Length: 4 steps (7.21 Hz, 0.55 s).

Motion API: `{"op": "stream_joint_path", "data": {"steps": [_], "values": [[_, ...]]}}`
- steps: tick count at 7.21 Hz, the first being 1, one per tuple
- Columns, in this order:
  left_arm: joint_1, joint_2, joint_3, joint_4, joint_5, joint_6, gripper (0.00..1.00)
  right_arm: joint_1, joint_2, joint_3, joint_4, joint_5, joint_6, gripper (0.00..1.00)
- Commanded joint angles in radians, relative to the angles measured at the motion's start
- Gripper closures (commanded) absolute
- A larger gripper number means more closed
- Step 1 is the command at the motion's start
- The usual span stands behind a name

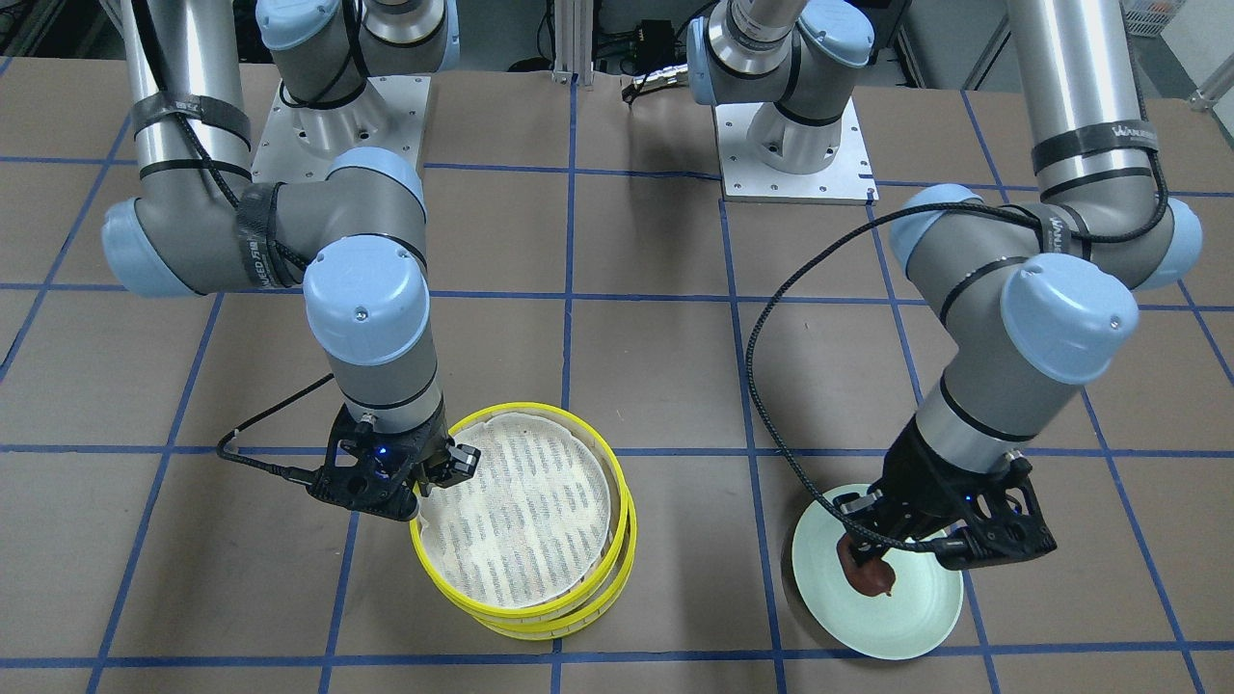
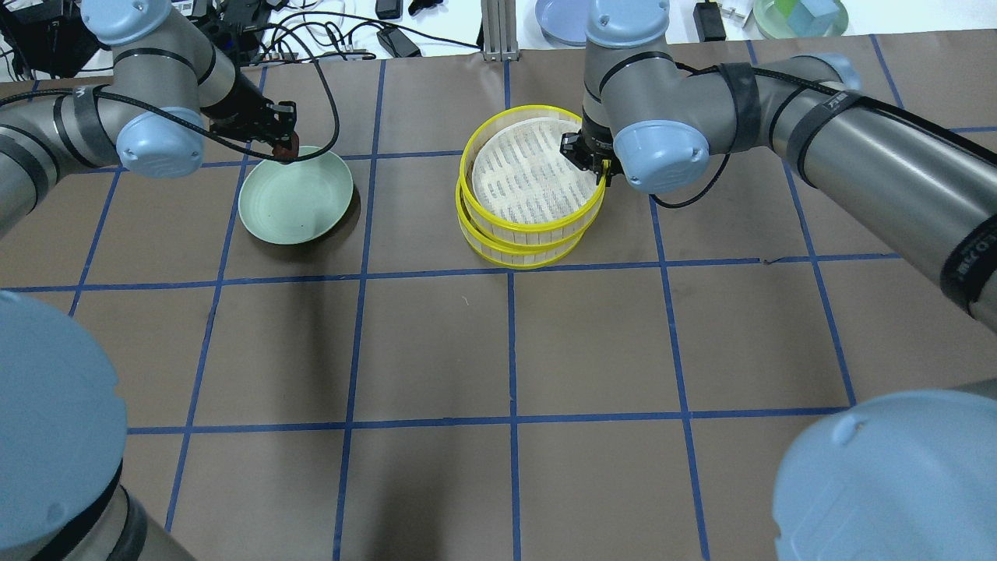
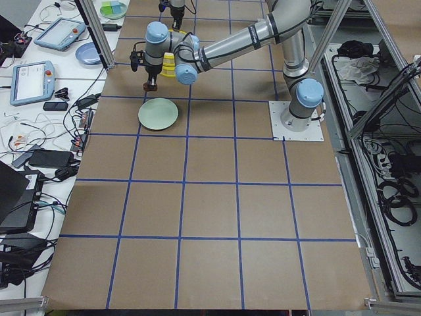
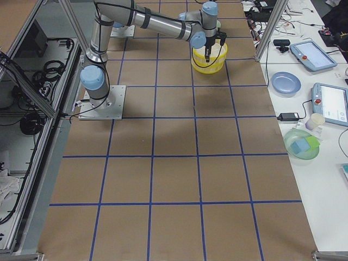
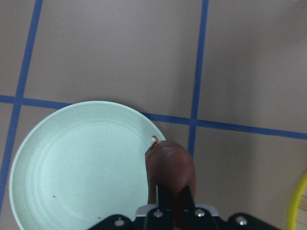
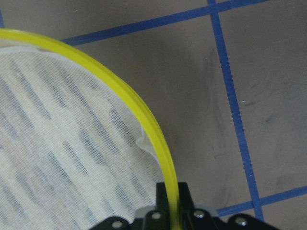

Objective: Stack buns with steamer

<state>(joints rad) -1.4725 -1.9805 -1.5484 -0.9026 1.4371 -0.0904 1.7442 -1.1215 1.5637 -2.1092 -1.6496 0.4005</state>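
Observation:
The dark reddish-brown bun (image 1: 867, 573) is held in my left gripper (image 1: 871, 559), which is shut on it well above the far rim of the mint-green plate (image 1: 897, 617). The left wrist view shows the bun (image 5: 170, 165) between the fingers, over the plate's edge (image 5: 72, 163). The two steamer tiers are stacked, the upper tier (image 1: 525, 511) sitting slightly offset on the lower tier (image 1: 578, 627). My right gripper (image 1: 426, 493) is shut on the upper tier's yellow rim (image 6: 144, 120). The upper liner is bare. The cream-white bun is not in view.
The plate (image 2: 292, 202) lies about one grid square left of the steamer stack (image 2: 530, 179) in the overhead view. A blue plate (image 2: 565, 15), cables and a green bowl (image 2: 794, 15) sit beyond the table's far edge. The arm bases (image 1: 795, 145) stand at the robot's side.

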Motion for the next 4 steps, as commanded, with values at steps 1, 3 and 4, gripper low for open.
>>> {"op": "stream_joint_path", "data": {"steps": [1,3,4], "values": [[-0.092,0.055,0.001,-0.002,-0.003,-0.180,1.00,0.002,0.000,0.006,-0.003,0.004,0.003,1.00],[-0.141,0.072,0.004,-0.001,-0.009,-0.276,1.00,0.002,0.000,0.006,-0.031,0.033,-0.008,1.00],[-0.166,0.074,0.011,0.002,-0.044,-0.335,1.00,0.002,0.002,0.006,-0.049,0.033,-0.008,1.00]]}}
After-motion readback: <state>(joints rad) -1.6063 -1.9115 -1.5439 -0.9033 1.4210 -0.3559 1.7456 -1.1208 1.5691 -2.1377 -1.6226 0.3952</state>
